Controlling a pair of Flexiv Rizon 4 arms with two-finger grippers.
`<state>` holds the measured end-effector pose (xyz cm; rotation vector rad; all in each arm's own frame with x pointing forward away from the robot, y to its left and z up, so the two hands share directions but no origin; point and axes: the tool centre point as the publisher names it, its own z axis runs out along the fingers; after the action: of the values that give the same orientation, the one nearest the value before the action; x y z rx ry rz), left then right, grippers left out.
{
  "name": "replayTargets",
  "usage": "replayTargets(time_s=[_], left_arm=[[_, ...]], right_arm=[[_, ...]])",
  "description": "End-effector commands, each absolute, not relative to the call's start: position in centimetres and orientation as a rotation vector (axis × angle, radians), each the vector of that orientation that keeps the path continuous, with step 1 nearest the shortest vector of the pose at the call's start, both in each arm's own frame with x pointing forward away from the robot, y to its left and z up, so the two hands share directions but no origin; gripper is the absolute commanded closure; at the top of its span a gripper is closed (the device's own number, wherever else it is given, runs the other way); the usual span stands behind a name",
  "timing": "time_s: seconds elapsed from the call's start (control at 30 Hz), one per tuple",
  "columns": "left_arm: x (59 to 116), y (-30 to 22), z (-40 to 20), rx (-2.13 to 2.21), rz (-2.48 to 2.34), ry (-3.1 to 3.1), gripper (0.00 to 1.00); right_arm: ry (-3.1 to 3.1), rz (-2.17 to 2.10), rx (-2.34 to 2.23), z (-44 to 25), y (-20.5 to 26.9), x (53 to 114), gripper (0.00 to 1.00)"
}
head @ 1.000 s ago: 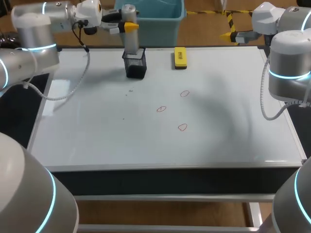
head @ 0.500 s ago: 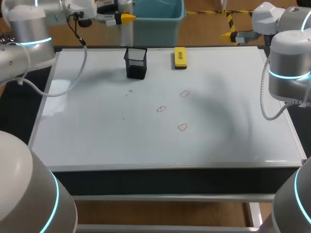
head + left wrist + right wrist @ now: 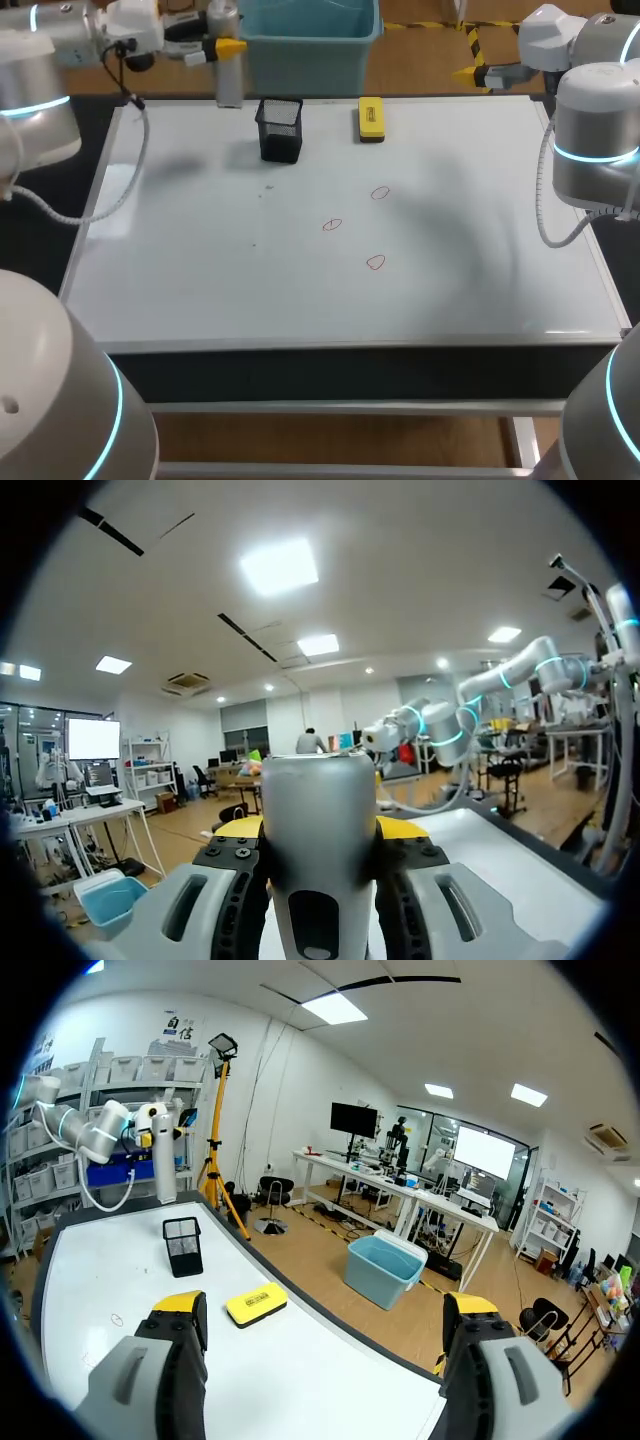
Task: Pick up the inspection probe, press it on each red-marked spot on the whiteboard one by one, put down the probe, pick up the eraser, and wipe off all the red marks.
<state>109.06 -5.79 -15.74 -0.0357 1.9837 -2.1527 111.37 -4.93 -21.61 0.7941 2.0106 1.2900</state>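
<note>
Nearest on the whiteboard (image 3: 200,290) lie three red rings: the near mark (image 3: 375,262), the middle mark (image 3: 332,225) a little further and to its left, and the far mark (image 3: 380,193) beyond. All are small, thin and close together, so I judge the chief risk to be a press that lands beside a ring instead of on it, or one spot skipped or pressed twice. The probe (image 3: 228,75) hangs well apart from them, so a long carry across the board is needed. A low path could drag its foot through the ink and smear it, and a hard or tilted touch could make the smooth cylinder slide in the grip. Further back stands the black mesh cup (image 3: 280,130), upright, and nothing shows inside it. It lies between the probe and the marks, so a low sweep to the right could knock it over. The yellow eraser (image 3: 371,118) lies flat to the cup's right, apart from it, near the far edge. At the far left, about over the board's far edge, the left pincer (image 3: 318,827) is clenched on the probe, which stands upright between its fingers and appears lifted clear. At the far right the right pincer (image 3: 325,1307) is released, its fingers spread wide with nothing between them.
</note>
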Motion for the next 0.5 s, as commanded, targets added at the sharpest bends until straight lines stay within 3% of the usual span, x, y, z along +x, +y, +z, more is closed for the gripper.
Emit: replayTargets(time_s=[0.03, 0.5], left_arm=[[107.5, -4.4, -16.6, -0.181, -2.104, 1.884, 1.00], [105.6, -1.1, -18.5, -0.299, -2.079, 1.867, 1.00]], right_arm=[[2.012, 1.289, 0.794, -21.6, -5.0, 111.4, 0.00], [2.012, 1.289, 0.794, -21.6, -5.0, 111.4, 0.00]])
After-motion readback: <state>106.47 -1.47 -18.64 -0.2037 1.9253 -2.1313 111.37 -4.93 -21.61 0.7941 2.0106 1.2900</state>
